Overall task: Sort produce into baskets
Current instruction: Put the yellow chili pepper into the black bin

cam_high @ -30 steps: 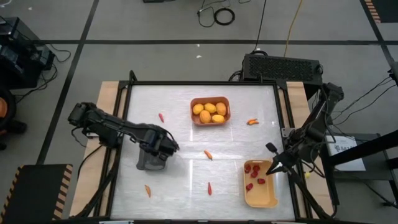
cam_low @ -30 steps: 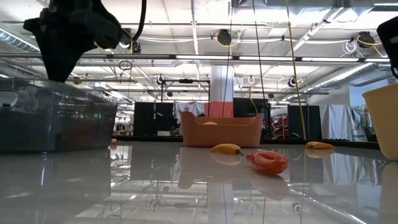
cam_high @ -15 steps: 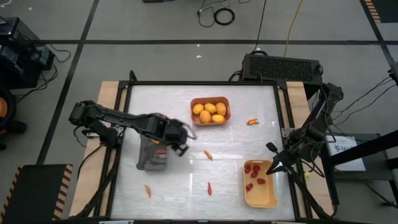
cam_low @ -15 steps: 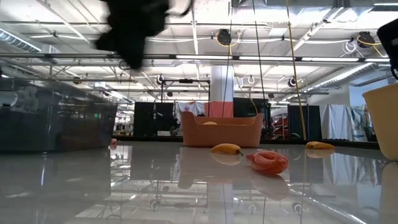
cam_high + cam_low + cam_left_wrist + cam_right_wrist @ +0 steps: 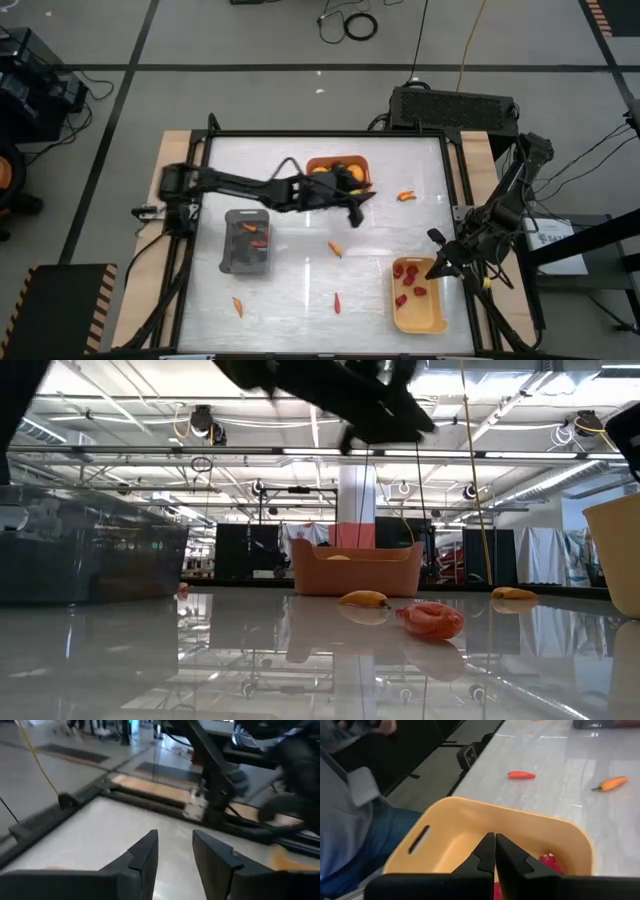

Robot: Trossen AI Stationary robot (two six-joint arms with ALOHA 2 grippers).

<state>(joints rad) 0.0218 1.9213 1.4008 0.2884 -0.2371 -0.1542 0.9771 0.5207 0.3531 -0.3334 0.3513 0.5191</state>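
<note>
desk (image 5: 300,290): glossy white top, seen from above with both arms over it.

orange basket (image 5: 338,177): set toward the far middle of the desk; yellow-orange round fruits (image 5: 322,171) are held inside, partly hidden by the left arm in the high view. in the low view the same basket is seen standing upright at the far side.

dark grey basket (image 5: 247,241): placed at the left-hand side of the desk; an orange piece and a red piece (image 5: 256,236) are seen in it.

yellow basket (image 5: 419,296): placed at the near right corner of the desk; red berries (image 5: 408,280) are gathered in its far half.

loose chili pieces: one orange piece (image 5: 405,196) lies right of the orange basket; one (image 5: 335,249) near the desk's middle; one red piece (image 5: 337,302) nearer the front; one orange piece (image 5: 237,306) in front of the dark grey basket.

left pincer (image 5: 355,208): stretched across the desk, just beside the orange basket's near right corner. its fingers (image 5: 145,855) are seen parted with a gap between them and nothing held.

right pincer (image 5: 437,268): poised at the yellow basket's far right rim. its fingers (image 5: 485,851) are pressed together with nothing between them.

person: a seated figure in blue trousers and a grey sleeve (image 5: 350,827) is seen beyond the desk edge in the right wrist view.
</note>
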